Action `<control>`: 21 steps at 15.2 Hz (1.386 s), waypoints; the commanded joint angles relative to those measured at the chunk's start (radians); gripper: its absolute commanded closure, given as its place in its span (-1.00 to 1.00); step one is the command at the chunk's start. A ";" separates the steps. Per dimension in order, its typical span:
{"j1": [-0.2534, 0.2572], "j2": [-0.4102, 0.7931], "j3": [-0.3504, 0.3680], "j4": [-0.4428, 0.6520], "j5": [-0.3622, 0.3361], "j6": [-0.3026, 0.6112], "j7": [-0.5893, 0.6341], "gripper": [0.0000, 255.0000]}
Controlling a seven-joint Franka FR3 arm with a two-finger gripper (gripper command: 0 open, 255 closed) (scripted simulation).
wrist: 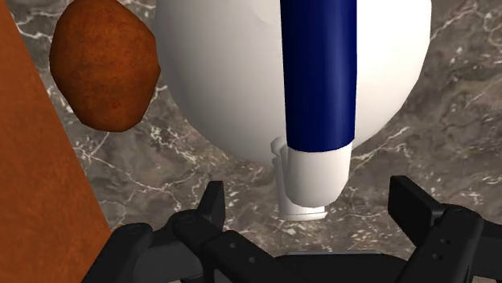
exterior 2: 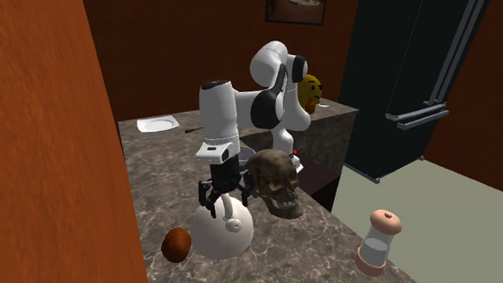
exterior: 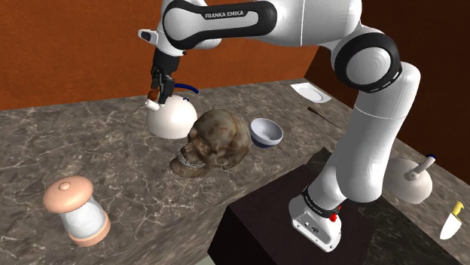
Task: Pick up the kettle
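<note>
Close against the rust-orange wall, on the marbled grey-brown bench, sits the kettle – a round white body with a dark blue handle arching over its top and ending in a white socket. It stands upright, just beside a brown skull on the side away from the wall. A rough brown lump lies on the bench right next to the kettle, between it and the wall.

The pincer hangs straight down from the white arm directly over the kettle, very near its top. In the wrist view its two black fingers stand well apart with the white end of the handle lined up between them; neither finger touches it, so nothing is clasped. The second exterior view shows the same thing from the far side – the pincer spread just over the dome of the kettle, the skull close by.

Further along the bench in the shoulder view are a white bowl with a blue rim near the skull, a white plate by the far edge, and a tan-capped grinder standing alone, well apart from the kettle. The arm's base sits on a dark stand
</note>
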 commanded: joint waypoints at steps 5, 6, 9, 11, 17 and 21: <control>0.000 0.001 0.000 -0.004 0.000 0.005 -0.001 1.00; 0.000 0.001 0.000 -0.004 0.000 0.005 -0.001 1.00; 0.000 0.001 0.000 -0.004 0.000 0.006 -0.001 1.00; 0.000 -0.001 0.000 0.007 -0.001 -0.007 0.001 1.00; -0.001 -0.014 -0.001 0.069 -0.006 -0.081 0.015 1.00; -0.001 -0.018 -0.002 0.116 -0.010 -0.132 0.024 1.00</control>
